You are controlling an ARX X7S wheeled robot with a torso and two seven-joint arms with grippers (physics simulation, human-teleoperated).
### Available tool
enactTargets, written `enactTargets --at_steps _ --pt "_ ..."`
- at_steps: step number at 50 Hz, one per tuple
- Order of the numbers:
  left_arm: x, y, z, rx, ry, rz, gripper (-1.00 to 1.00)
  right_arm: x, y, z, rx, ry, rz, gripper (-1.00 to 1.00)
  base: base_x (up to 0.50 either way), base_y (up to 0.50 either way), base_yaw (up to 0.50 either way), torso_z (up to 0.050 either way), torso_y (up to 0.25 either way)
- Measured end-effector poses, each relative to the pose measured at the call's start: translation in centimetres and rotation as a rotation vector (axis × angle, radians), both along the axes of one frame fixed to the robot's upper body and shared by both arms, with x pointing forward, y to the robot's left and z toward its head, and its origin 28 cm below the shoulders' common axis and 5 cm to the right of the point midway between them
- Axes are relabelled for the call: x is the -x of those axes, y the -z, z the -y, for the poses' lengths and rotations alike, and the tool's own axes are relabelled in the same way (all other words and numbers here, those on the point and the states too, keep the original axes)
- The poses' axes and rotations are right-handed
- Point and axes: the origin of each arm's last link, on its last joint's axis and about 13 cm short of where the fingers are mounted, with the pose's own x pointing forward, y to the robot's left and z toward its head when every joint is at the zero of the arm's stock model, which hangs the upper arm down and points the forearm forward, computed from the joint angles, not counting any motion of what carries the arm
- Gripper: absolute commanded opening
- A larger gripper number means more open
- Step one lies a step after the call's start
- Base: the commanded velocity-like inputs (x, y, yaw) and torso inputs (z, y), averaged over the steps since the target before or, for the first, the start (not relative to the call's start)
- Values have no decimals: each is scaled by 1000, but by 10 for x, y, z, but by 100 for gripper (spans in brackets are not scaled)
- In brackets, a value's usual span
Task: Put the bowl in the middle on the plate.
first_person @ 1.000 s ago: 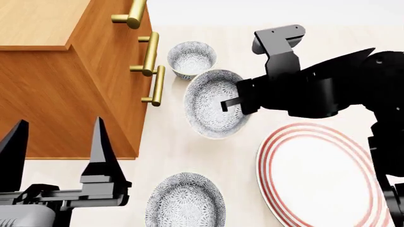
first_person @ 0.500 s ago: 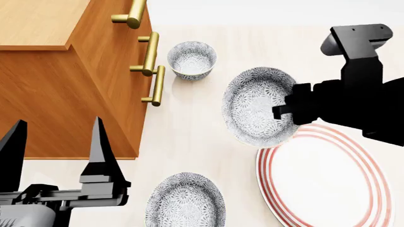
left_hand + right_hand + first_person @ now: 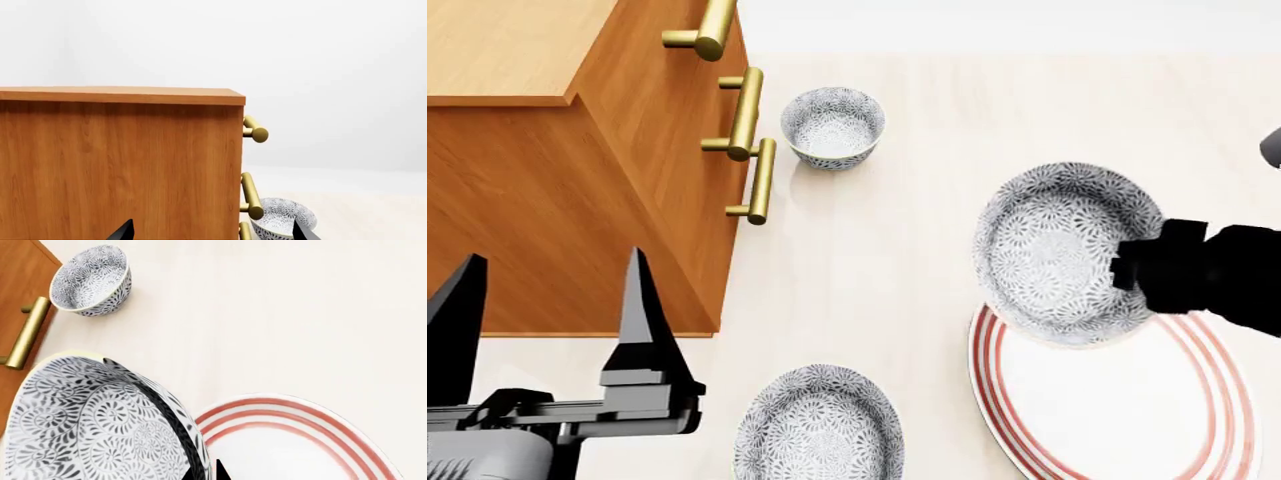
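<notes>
Your left gripper (image 3: 547, 300): two long matte-black fingers tapering to sharp points, stepped dark-grey block at base, lighter grey housing below. Right gripper (image 3: 1148, 265): blocky, flat black, unmarked.

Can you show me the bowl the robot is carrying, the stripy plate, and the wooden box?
Held blue-grey speckled bowl (image 3: 1054, 250), head view, inside bottom.
Red-ringed white plate (image 3: 1121, 425), head view, bare white centre.
Wooden cabinet (image 3: 554, 220), head view, side panel.

Bright, even, diffuse light w/ no clear source. Soft faint shadow beside the cabinet (image 3: 587, 170) on the tabletop (image 3: 868, 280). No glare, blur or edge distortion; renders sharp throughout.
</notes>
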Motion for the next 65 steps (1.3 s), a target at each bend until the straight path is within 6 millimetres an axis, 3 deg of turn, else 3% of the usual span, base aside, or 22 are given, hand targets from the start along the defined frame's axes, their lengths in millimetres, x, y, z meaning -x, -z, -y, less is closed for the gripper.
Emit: enactTargets --at_steps 21,65 --pt "0 1 1 -3 0 -3 100 24 24 28 -103 121 -27 -100 0 0 0 0 0" --pt "-1 3 2 -9 6 -11 100 36 78 46 -181 220 -94 -100 0 0 0 0 0"
